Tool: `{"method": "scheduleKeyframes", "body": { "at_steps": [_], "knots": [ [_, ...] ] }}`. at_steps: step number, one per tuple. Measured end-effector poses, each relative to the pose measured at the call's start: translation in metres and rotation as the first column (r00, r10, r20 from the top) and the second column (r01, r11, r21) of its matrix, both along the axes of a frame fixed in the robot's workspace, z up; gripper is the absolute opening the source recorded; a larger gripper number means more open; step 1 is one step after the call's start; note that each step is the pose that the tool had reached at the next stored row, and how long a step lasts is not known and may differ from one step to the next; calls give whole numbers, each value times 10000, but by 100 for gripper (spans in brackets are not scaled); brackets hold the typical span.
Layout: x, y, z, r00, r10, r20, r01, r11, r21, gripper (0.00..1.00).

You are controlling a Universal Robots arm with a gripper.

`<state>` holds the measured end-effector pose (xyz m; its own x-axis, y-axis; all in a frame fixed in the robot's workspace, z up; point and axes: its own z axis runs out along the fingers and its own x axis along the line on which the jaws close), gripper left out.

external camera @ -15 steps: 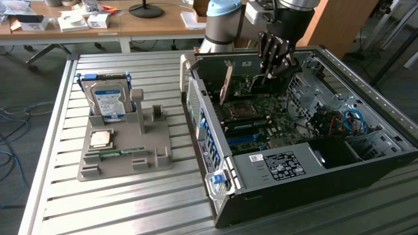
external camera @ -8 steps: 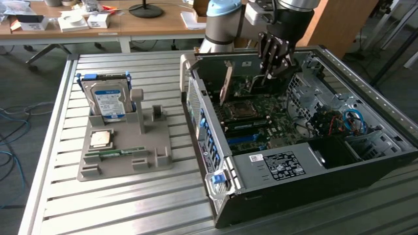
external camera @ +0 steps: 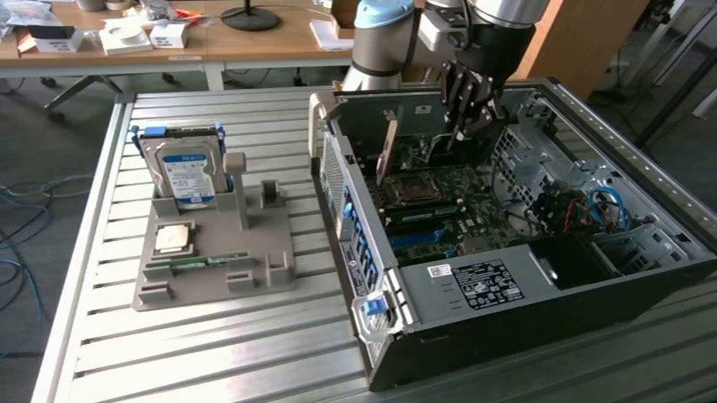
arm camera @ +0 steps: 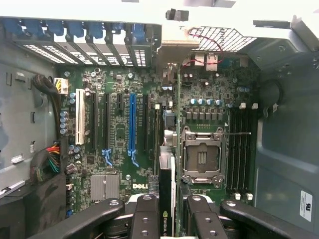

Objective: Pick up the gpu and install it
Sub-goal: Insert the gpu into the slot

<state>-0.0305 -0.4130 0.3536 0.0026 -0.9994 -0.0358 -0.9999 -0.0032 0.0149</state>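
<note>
Remote station entry. One gripper (arm camera: 170, 206) is down inside the one open computer case (external camera: 538, 336), which lies on its side on the slatted metal table (external camera: 213, 353).

Jaws: I read them as clamped on the gpu (arm camera: 167, 186), with one finger (arm camera: 144, 214) against each face and the card standing on edge between them. The card runs from the fingers toward the rear wall of the case, but its pale bracket (arm camera: 174, 47) is still clear of the slot openings. It stands over the motherboard (arm camera: 119, 164), between the blue slot (arm camera: 132, 124) and the CPU socket (arm camera: 202, 154). Its lower edge is not seated in a slot.

Count, inside the case:
- one white slot (arm camera: 79, 124) and one blue slot, with black slots beside them
- one CPU socket
- four memory slots (arm camera: 241, 149), as far as I can count
- one finned silver heatsink (arm camera: 104, 186)

Count, on the table at the exterior view's left:
- one grey tray (external camera: 213, 290), holding the three items below
- one hard drive (external camera: 185, 172), upright, with a blue label
- one processor (external camera: 174, 239), lying flat
- one RAM stick (external camera: 196, 262), lying flat just beside the processor

Writing:
- "NVIDIA" is printed on the card's edge, close to the fingers.
- "DELL" (arm camera: 141, 185) is printed in white on the board.
- One black label (external camera: 484, 285) sits on the grey box in the case, and one white sticker (arm camera: 305, 205) is on an inner wall. The print on both is too small for me to read.
- The text on the hard drive's label is likewise unreadable.
</note>
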Motion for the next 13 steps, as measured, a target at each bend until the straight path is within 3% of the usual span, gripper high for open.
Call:
{"method": "scheduleKeyframes", "body": {
  "at_steps": [13],
  "knots": [
    [0, 0, -20, 10000, 0, 4, 0, 10000, 6, 26]
  ]
}}
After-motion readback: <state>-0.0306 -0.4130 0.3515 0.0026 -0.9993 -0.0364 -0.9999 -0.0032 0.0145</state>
